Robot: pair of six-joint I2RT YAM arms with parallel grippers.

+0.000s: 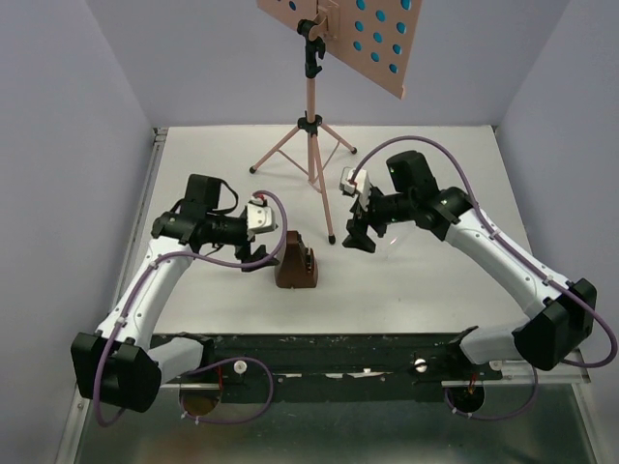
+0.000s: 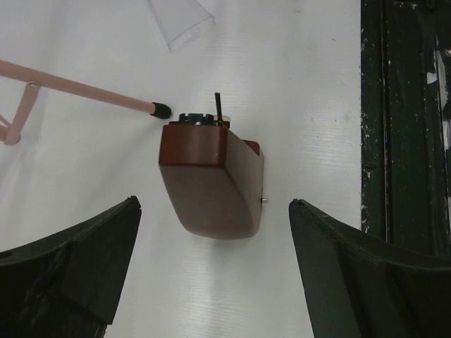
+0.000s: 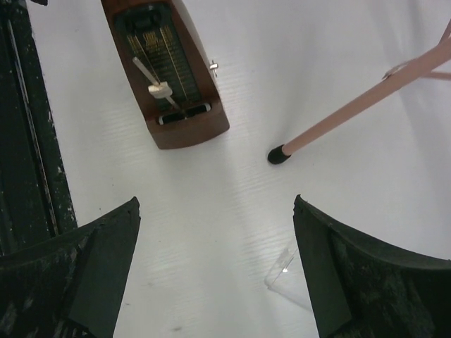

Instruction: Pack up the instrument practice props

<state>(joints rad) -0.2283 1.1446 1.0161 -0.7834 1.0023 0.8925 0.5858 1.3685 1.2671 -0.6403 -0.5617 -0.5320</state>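
Plainly, left end effector (image 2: 213, 203) and right end effector (image 3: 215, 201) gape wide; metronome (image 1: 296, 263) stands uncovered, clear cover (image 2: 180, 21) apart.

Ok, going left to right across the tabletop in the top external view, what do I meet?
left end effector → brown metronome → music stand's near foot → right end effector
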